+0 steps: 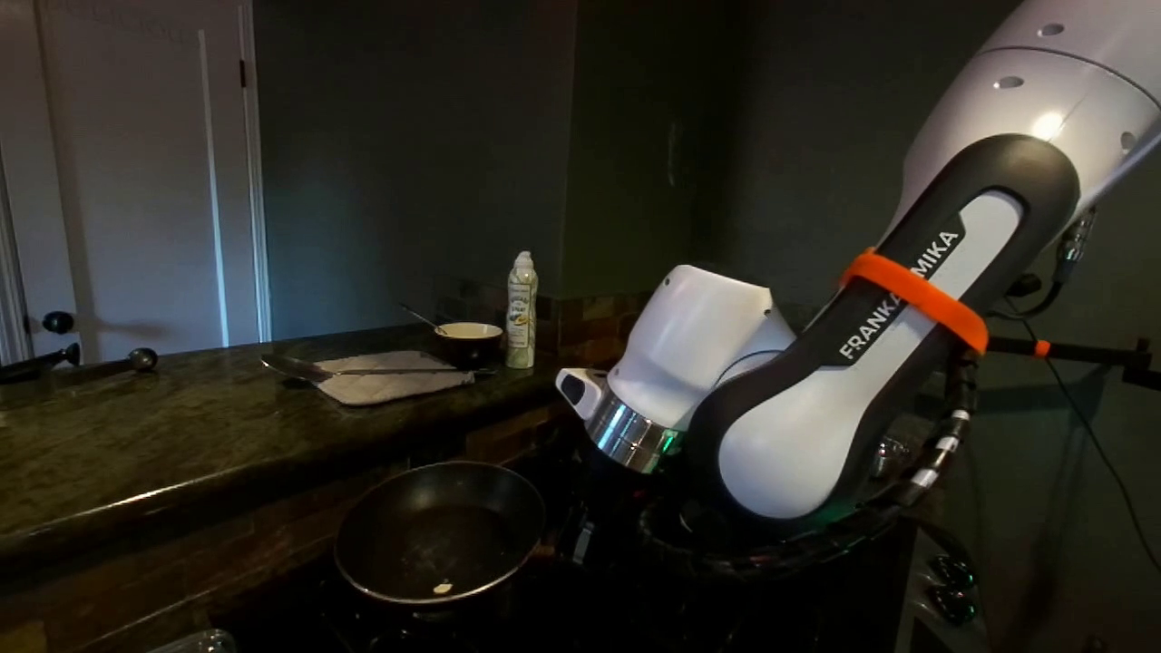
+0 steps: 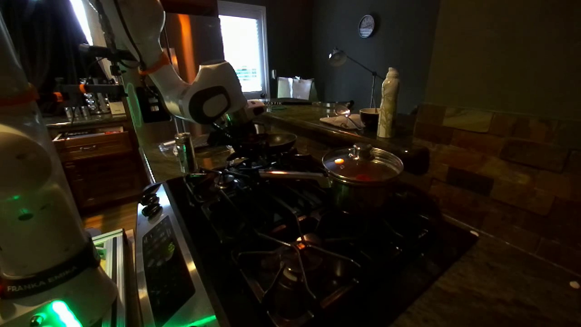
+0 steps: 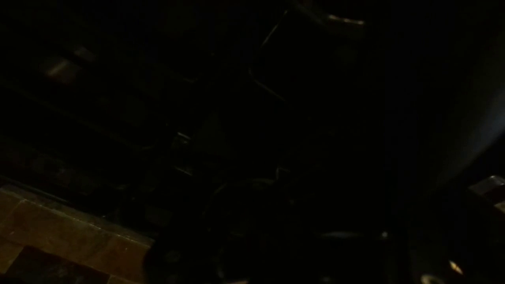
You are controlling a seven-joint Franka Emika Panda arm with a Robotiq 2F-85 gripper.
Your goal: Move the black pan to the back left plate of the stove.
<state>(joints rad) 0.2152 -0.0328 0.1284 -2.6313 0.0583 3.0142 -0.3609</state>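
Observation:
The black pan (image 1: pixel 440 535) shows in an exterior view below the raised counter, with a small pale spot inside near its rim. It also shows in an exterior view (image 2: pixel 282 141) at the far end of the black gas stove (image 2: pixel 295 245). My gripper (image 2: pixel 232 138) is dark and points down at the pan's handle side, close to or at the handle. Darkness hides its fingers and any contact. The wrist view is nearly black and shows neither the jaws nor the handle clearly. I cannot tell whether the pan rests on the grate or is lifted.
A lidded pot (image 2: pixel 363 181) stands on the stove at the wall side, its long handle crossing the grates. A spray bottle (image 1: pixel 521 313), a bowl (image 1: pixel 469 346) and a cloth pad (image 1: pixel 390 385) sit on the raised counter. A grinder (image 2: pixel 184 152) stands near the stove's far end.

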